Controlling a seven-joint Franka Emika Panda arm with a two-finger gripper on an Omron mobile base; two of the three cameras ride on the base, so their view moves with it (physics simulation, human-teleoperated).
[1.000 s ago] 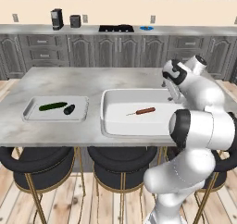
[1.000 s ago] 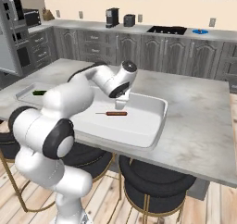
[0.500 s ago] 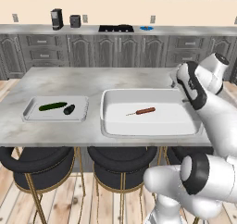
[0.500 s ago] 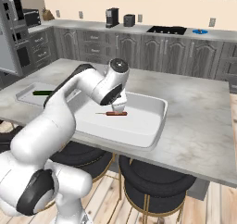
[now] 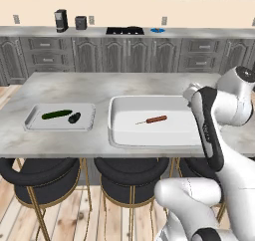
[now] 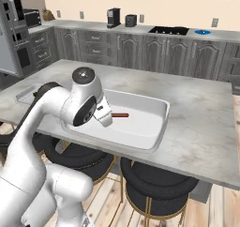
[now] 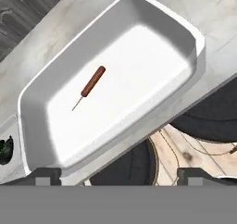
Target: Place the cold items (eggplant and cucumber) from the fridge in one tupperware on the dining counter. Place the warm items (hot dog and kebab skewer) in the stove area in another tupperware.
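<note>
The kebab skewer (image 7: 90,85), brown with a thin stick, lies alone mid-floor of the white tupperware (image 7: 183,31), well clear of every wall, the tool (image 7: 118,174) jaws apart above the desk (image 5: 149,83) edge.

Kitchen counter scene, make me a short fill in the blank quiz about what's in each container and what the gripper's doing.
1. The kebab skewer lies alone in the ____ of the two containers.
2. The cucumber lies in the flat tray beside the small dark ____.
3. The gripper hangs above the counter's near edge, by the deep tub, with its jaws ____.

Missing words: deeper; eggplant; open
</note>
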